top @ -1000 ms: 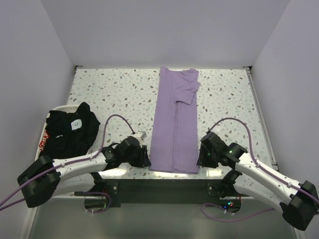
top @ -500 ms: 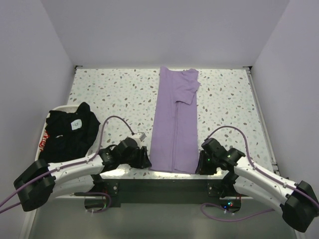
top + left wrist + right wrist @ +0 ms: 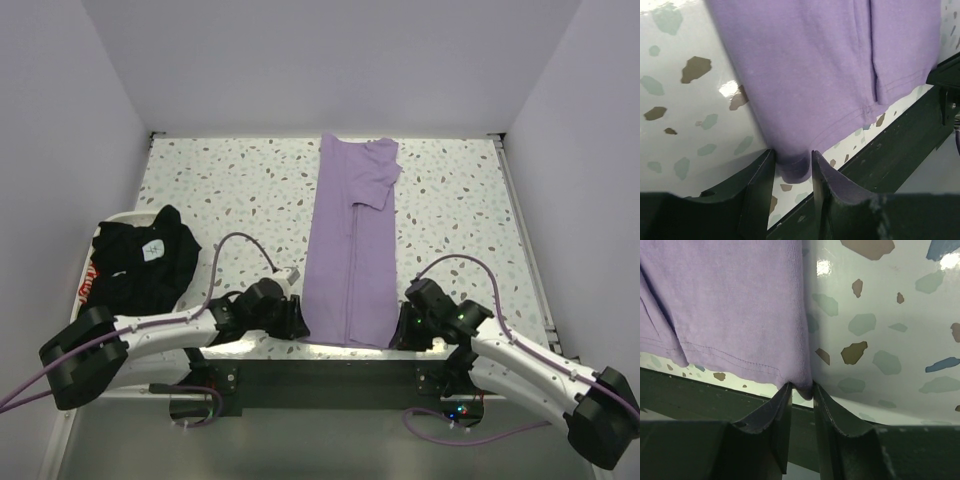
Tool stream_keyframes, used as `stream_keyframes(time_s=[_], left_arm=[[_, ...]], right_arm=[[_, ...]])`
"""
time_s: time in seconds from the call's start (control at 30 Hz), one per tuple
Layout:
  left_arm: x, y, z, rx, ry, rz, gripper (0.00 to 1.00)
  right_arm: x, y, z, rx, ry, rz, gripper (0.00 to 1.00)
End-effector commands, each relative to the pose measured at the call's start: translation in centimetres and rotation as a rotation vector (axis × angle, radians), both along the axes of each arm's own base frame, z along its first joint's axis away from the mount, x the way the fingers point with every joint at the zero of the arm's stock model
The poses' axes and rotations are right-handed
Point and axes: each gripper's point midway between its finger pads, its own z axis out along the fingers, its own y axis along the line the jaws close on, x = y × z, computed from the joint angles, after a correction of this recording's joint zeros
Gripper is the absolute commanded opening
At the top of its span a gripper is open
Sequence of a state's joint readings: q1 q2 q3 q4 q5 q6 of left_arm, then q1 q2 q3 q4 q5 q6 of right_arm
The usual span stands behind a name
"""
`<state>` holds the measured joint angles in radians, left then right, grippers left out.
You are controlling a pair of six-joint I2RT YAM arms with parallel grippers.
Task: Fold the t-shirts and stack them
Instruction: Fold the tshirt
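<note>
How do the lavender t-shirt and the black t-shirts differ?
The lavender t-shirt lies flat in a long strip; the black t-shirts are a crumpled heap. The lavender one is on the table, the black ones on a white tray. The left gripper and right gripper are closing on the lavender one's near corners; nothing touches the black ones.

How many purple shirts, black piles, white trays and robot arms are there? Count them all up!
Purple shirt: 1
Black pile of shirts: 1 (cannot tell how many shirts are inside)
White tray: 1
Robot arms: 2, left arm and right arm
Total: 5
</note>
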<state>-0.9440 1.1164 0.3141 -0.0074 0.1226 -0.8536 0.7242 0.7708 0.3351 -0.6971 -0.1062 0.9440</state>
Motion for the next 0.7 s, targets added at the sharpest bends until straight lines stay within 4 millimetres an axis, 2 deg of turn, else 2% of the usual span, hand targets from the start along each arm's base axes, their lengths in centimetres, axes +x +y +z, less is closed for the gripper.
stream_keyframes(time_s=[0.0, 0.17, 0.27, 0.37, 0.47, 0.53, 0.67], left_arm=[[-0.4, -0.5, -0.8, 0.017, 0.007, -0.002, 0.38], [-1.2, -1.0, -1.0, 0.033, 0.02, -0.022, 0.29], [-1.3, -1.3, -0.8, 0.035, 0.023, -0.029, 0.22], [-1.0, -2.2, 0.2, 0.016, 0.006, -0.039, 0.1], [-0.5, -2.9, 0.9, 0.007, -0.01, -0.044, 0.04], [-0.1, -3.2, 1.4, 0.033, -0.017, -0.049, 0.02], [1.6, -4.6, 3.5, 0.042, -0.064, -0.052, 0.0]], right_arm=[[-0.1, 0.3, -0.2, 0.024, 0.009, -0.017, 0.27], [-0.1, 0.2, 0.1, 0.038, -0.011, -0.028, 0.26], [0.0, 0.2, 0.4, 0.046, -0.024, -0.029, 0.21], [0.4, 0.3, 0.8, 0.054, -0.049, -0.028, 0.13], [0.9, 0.3, 1.5, 0.051, -0.081, -0.022, 0.05], [1.7, 0.2, 2.4, 0.039, -0.119, -0.016, 0.0], [3.3, 0.3, 4.4, 0.022, -0.197, -0.01, 0.0]])
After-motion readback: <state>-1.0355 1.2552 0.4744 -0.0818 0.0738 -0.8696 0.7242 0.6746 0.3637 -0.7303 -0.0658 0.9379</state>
